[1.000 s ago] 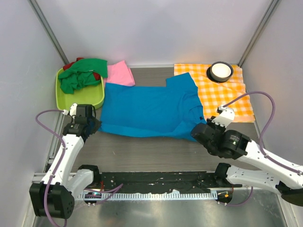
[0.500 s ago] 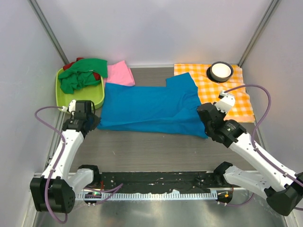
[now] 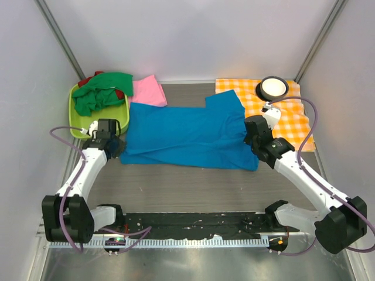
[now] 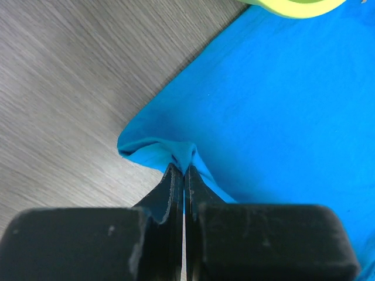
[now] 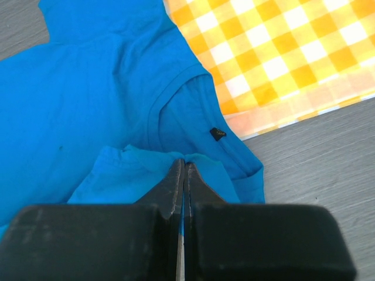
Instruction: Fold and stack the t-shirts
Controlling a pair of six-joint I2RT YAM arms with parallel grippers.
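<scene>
Blue t-shirt (image 3: 187, 132): lay spread mid-frame on the surface (image 3: 176, 187). Left claw (image 4: 183, 168) was clenched on its lower-left corner. Right claw (image 5: 183, 164) was clenched on a fold at its right edge (just below the collar (image 5: 168, 92)). Green t-shirt (image 3: 102, 93): upper left, in tray (image 3: 76, 126).

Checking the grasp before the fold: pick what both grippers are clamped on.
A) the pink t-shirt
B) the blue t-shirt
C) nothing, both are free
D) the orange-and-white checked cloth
B: in the wrist views, the left gripper and the right gripper each have their jaws shut on a bunched-up edge of the blue t-shirt.
</scene>
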